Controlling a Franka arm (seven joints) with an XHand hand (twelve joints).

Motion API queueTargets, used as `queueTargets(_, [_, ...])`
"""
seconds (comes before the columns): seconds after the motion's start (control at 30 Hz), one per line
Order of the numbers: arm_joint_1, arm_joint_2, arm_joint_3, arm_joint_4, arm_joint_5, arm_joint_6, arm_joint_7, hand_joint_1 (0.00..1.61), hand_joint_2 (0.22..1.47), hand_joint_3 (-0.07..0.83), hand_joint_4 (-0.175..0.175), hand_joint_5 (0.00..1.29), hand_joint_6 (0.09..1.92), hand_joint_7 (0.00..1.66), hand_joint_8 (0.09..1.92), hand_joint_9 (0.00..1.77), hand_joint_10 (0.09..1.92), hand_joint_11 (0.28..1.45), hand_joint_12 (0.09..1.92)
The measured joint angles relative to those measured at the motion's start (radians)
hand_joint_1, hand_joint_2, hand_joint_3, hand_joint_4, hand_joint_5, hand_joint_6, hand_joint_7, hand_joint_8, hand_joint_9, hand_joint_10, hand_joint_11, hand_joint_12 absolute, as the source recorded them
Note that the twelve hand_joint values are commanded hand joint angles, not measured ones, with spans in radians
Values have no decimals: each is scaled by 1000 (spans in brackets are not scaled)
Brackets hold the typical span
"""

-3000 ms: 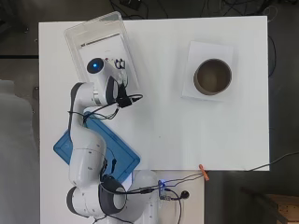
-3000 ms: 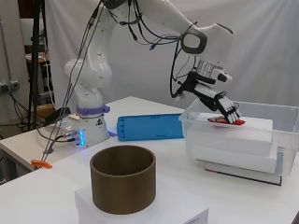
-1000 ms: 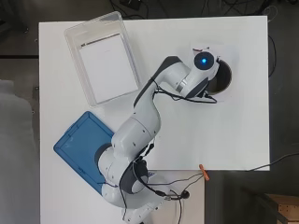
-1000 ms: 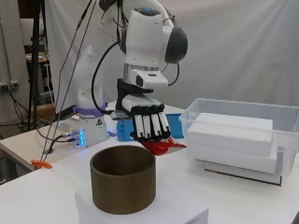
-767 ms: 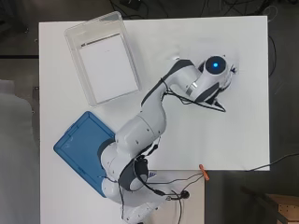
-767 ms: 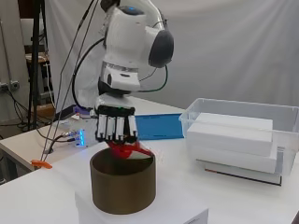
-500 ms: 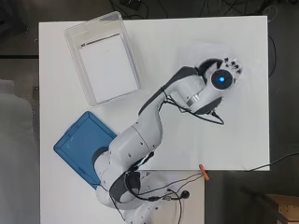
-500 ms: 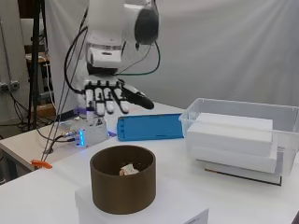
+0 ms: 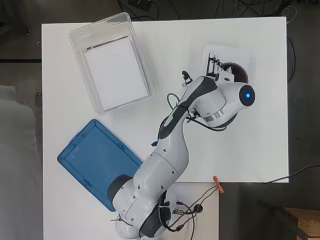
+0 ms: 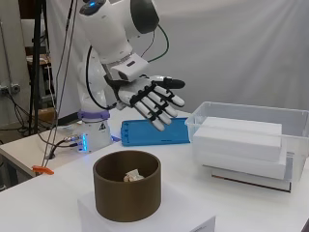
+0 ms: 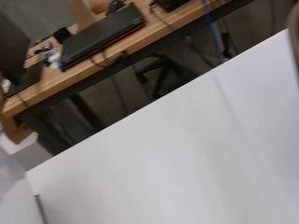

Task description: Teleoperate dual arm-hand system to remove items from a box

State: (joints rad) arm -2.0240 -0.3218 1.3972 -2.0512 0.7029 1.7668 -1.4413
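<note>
Since a moment ago the arm [image 10: 113,34] has lifted away from the brown bowl [image 10: 126,191] and the hand [image 10: 149,99] has turned, its red item gone. The fingers are spread and straight, holding nothing. A small pale item [image 10: 131,176] lies inside the bowl, likely dropped there as the unloading spot.

The clear box [image 9: 107,60] sits at the table's [image 9: 260,145] far left corner, a white block [image 10: 239,140] filling it; its blue lid [image 9: 97,162] lies by the near left edge. The bowl stands on a white stand [image 10: 159,212] toward the far right corner. Beyond the table edge, the wrist view shows a wooden desk [image 11: 126,44] with a laptop [image 11: 100,32].
</note>
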Motion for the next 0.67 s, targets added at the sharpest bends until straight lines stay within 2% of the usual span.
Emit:
queueTargets(0.13, [141,-20,-103,27,28,-69,-68,0,816,-12,-19,143,87,259,87,381,87,501,87])
queueTargets(0.3, [486,-200,-559,38,47,-141,-149,0,817,-6,-12,146,87,304,87,412,87,496,87])
queueTargets(0.4, [686,-329,-730,29,55,-149,-190,0,828,0,-2,183,87,319,87,424,87,496,87])
queueTargets(0.5, [855,-436,-892,21,19,-211,-236,0,809,-7,3,142,87,246,87,349,87,444,87])
queueTargets(0.57, [900,-481,-917,-19,-12,-184,-250,0,783,-14,-7,87,87,199,87,309,87,413,87])
queueTargets(0.67, [938,-516,-921,-77,-69,-56,-235,0,789,-7,-27,55,87,182,87,295,87,399,87])
